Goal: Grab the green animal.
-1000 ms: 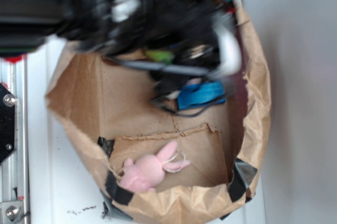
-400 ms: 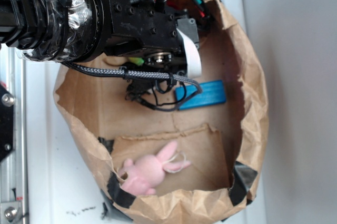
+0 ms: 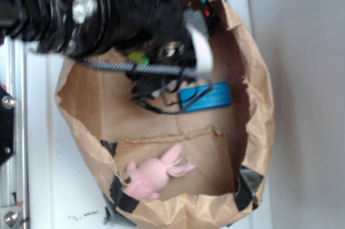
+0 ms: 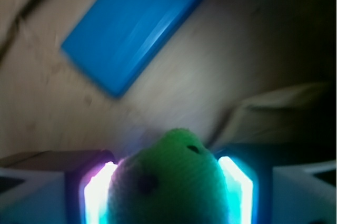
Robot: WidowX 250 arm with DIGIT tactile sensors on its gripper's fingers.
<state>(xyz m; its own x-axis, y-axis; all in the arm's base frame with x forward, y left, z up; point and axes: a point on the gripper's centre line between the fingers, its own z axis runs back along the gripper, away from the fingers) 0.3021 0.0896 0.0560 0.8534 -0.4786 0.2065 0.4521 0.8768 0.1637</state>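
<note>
Blurring arm (image 3: 81, 8) hiding green animal (image 4: 171, 182)

Motion-blurred across the top of the exterior view: the arm (image 3: 81, 8), its edges smeared. Hidden beneath it, nearly all of the green animal (image 3: 138, 57), only a lime sliver showing. Claw (image 3: 161, 59) lost in the dark smear there; grip impossible to judge from that view. In the wrist view, cut off by the bottom edge: the green animal (image 4: 174, 182) and the claw (image 4: 167, 192), fingers (image 4: 97, 195) glowing and overexposed. Blurred, upper left corner clipped by the frame: the blue block (image 4: 137, 23). Partly covered by cables outside: same blue block (image 3: 207, 95). Bag (image 3: 259, 105) cropped at top and bottom.
</note>
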